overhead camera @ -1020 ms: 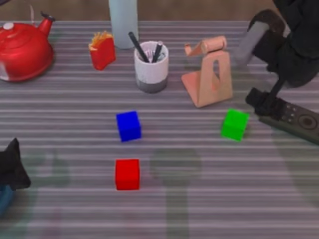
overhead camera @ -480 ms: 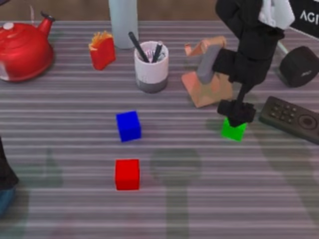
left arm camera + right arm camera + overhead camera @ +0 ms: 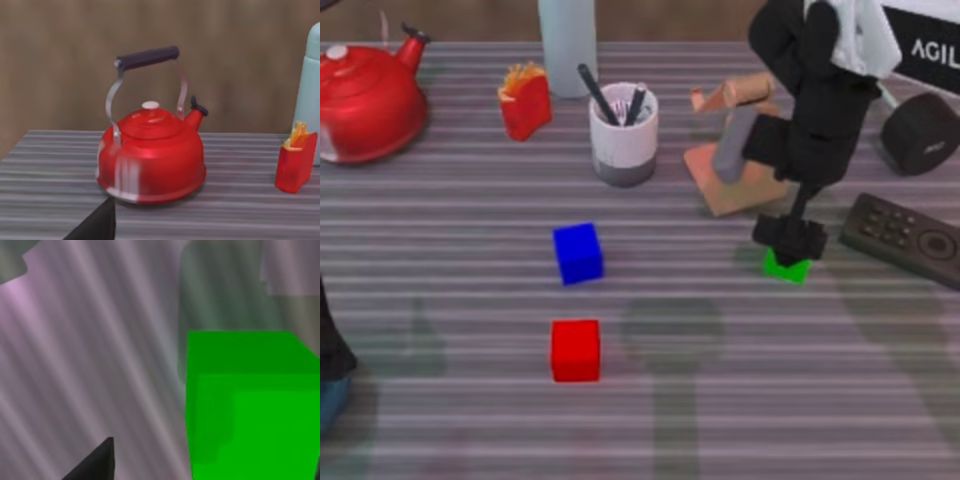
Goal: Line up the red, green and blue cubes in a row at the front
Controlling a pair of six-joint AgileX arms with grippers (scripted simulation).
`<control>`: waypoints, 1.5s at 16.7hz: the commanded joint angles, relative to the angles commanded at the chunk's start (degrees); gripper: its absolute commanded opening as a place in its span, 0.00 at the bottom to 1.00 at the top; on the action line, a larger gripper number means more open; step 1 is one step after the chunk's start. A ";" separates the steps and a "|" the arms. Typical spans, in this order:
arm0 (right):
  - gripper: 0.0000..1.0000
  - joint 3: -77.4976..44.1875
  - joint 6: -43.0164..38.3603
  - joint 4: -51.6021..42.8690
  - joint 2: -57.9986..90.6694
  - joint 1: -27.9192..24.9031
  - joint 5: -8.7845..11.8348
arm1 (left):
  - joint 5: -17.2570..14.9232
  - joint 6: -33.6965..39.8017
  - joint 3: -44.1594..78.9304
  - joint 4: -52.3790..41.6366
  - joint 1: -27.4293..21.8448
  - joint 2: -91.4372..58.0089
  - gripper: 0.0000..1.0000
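Note:
The green cube (image 3: 787, 267) sits at the table's right, mostly covered from above by my right gripper (image 3: 788, 243). In the right wrist view the green cube (image 3: 250, 405) fills the space beside one dark fingertip (image 3: 100, 462); the jaws are apart and low around it, so the gripper is open. The blue cube (image 3: 578, 252) rests near the middle, and the red cube (image 3: 575, 350) lies just in front of it. My left gripper (image 3: 328, 345) is parked at the left edge, one fingertip (image 3: 102, 222) showing well off centre, open and holding nothing.
A red kettle (image 3: 365, 95) stands back left, with a fries box (image 3: 525, 100), a pale bottle (image 3: 567, 40) and a pen cup (image 3: 623, 130) along the back. A tan stand (image 3: 740, 160) is just behind the right arm. A remote (image 3: 905, 238) and a black speaker (image 3: 918, 132) lie at the right.
My right arm swung in from the right edge over the green cube and then came down around it. The cubes have not moved. The left arm drew back slightly toward the left edge.

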State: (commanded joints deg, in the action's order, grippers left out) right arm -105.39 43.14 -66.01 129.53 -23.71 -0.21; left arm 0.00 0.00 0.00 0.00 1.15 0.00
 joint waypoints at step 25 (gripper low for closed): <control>0.00 7.43 -0.16 11.08 3.50 -0.14 -0.04 | 0.00 0.00 0.00 0.00 0.00 0.00 1.00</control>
State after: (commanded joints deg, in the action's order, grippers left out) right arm -97.96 42.97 -54.93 133.03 -23.85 -0.24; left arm 0.00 0.00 0.00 0.00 1.15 0.00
